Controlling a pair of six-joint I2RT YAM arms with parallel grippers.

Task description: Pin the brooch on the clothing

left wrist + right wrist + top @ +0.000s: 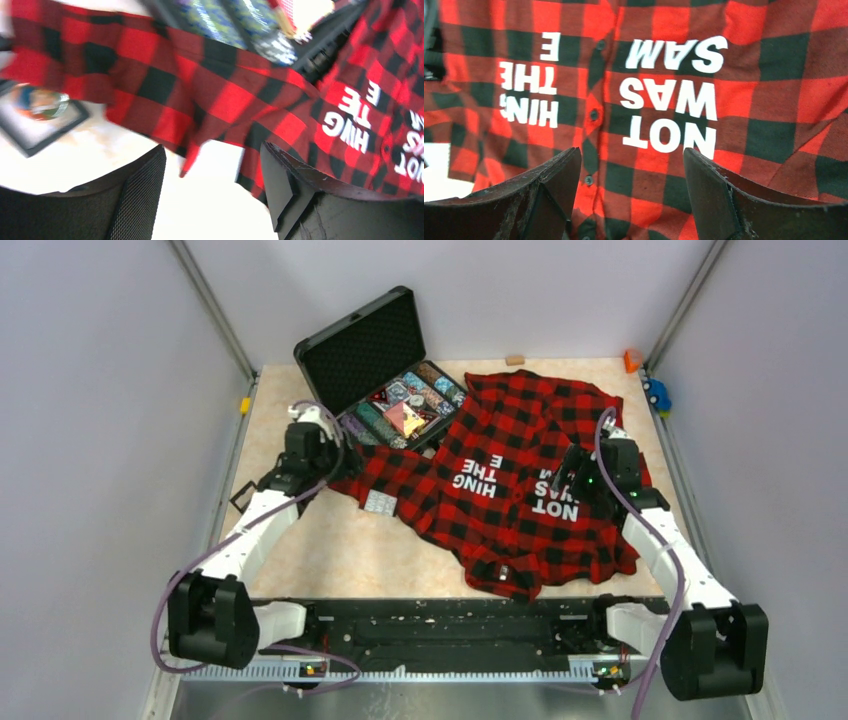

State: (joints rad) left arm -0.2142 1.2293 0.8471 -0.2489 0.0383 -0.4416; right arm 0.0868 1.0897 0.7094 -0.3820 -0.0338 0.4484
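The red-and-black checked shirt (530,470) lies spread on the table with its white lettering up. It also shows in the left wrist view (220,95) and the right wrist view (664,100). A round blue-and-orange brooch (39,101) lies on a black-edged white card on the table by the sleeve end. My left gripper (330,452) is open and empty just above the left sleeve, over bare table in its own view (212,192). My right gripper (568,475) is open and empty above the lettering "NOT", over the button line in its own view (631,195).
An open black case (380,360) with colourful packs and boxes stands at the back, touching the shirt's shoulder. A small grey piece (380,503) lies at the sleeve's lower edge. A wooden block (515,359), an orange thing (632,360) and a blue toy (657,395) sit along the back right.
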